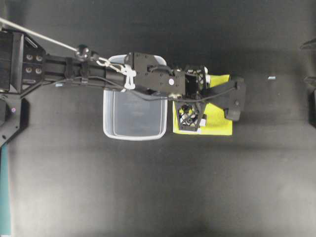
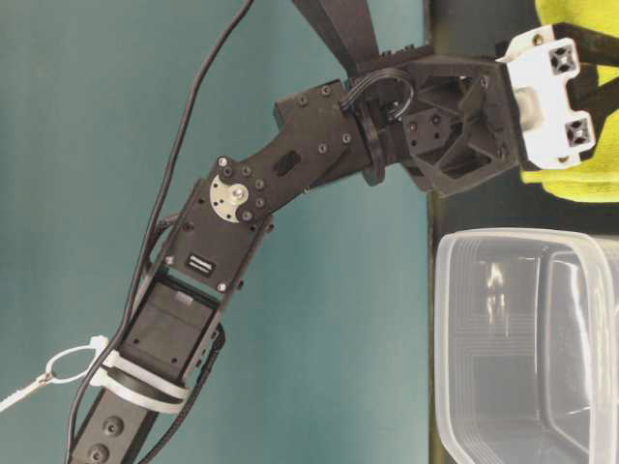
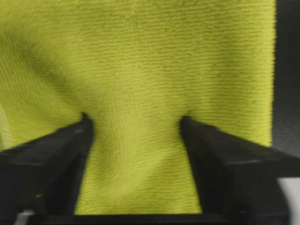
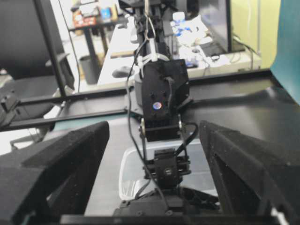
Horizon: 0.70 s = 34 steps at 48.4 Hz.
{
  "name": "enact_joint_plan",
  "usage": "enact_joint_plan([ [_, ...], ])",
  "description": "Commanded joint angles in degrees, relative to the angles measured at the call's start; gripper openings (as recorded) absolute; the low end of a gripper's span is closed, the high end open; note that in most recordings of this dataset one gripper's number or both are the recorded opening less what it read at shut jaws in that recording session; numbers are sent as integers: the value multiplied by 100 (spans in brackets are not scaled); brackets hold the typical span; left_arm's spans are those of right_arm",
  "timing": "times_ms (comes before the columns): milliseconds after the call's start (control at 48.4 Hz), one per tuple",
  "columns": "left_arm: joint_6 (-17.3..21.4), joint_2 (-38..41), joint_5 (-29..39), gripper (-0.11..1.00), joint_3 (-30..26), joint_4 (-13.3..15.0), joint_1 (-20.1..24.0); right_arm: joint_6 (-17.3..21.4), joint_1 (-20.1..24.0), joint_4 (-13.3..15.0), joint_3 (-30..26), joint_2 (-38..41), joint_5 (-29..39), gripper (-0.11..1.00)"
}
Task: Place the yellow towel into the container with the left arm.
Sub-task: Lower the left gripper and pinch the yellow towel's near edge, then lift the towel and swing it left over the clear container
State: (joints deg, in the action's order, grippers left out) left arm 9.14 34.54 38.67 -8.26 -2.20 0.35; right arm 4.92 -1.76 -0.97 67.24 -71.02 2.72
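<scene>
Black tabletop (image 1: 148,187): one yellow towel (image 1: 219,123), one clear container (image 1: 133,118) left of it. Left gripper (image 3: 136,126) spread, fingertips pressing into towel; right gripper (image 4: 154,140) spread wide.

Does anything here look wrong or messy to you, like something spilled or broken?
Nothing stands out. The towel lies flat on the table beside the tub, which sits upright and looks empty. The left gripper is open, its fingers pressing into the cloth, which puckers a little between them.

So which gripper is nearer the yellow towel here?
Left. The left gripper is open, pressing into the yellow towel; the right gripper is open too, well off beyond it.
</scene>
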Motion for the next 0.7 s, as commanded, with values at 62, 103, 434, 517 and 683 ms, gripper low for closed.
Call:
enact_joint_plan([
  [62,62,79,-26,34,-53,-26,-35,9,9,-26,-88,35,-26,75],
  [103,70,18,-9,22,-97,-26,-35,0,9,-18,-88,35,-26,75],
  [434,88,-1371,1327,7,-703,-26,9,9,9,-18,-79,-35,-9,75],
  [517,97,-1802,1696,7,-650,-26,70,9,9,-18,-97,-79,0,75],
  [683,79,-2540,2347,7,-229,-26,158,9,9,-18,-97,-141,9,75],
])
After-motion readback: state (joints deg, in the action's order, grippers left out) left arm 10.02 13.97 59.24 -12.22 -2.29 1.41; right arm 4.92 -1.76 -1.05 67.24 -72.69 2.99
